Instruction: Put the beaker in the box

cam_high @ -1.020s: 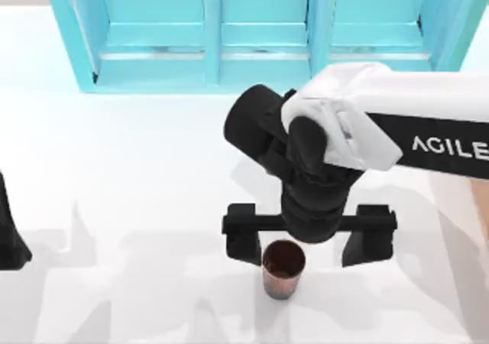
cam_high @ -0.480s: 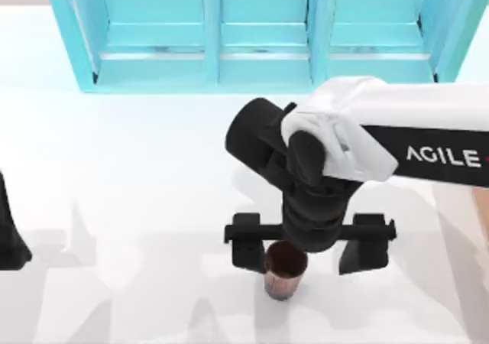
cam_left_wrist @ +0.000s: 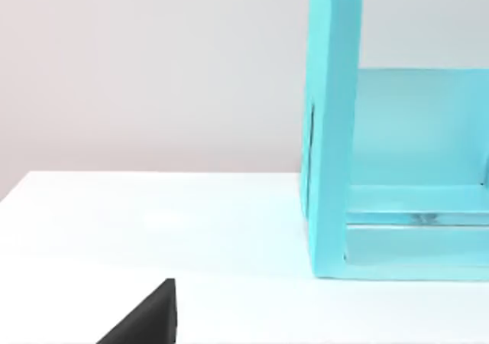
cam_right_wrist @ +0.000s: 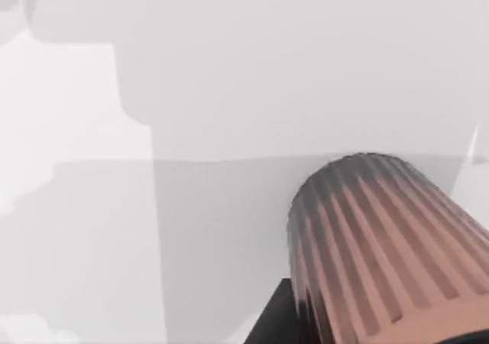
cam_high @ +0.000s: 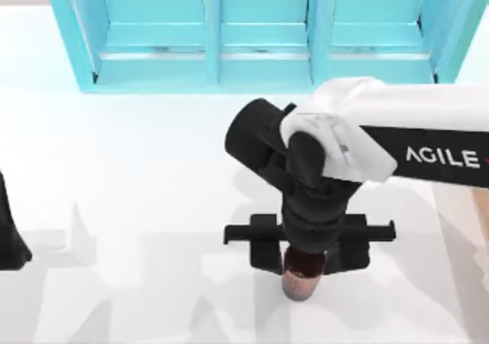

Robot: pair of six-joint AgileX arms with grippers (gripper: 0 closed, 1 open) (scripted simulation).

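Note:
The beaker [cam_high: 304, 283], a small reddish-brown cup, stands upright on the white table near the front edge, right of centre. My right gripper [cam_high: 309, 264] reaches down over it, one black finger pressed against each side, shut on it. The right wrist view shows the beaker's ribbed wall [cam_right_wrist: 374, 245] up close beside a dark finger [cam_right_wrist: 276, 317]. A tan sliver of the box [cam_high: 484, 225] shows at the table's right edge. My left gripper [cam_high: 9, 241] is parked at the far left edge.
A large turquoise three-compartment shelf unit [cam_high: 260, 61] stands along the back of the table, and its end wall [cam_left_wrist: 332, 130] appears in the left wrist view. White tabletop [cam_high: 130, 206] lies open between the two arms.
The right gripper's fingers have closed inward onto the beaker. The beaker has shifted slightly right. The left arm has stayed still.

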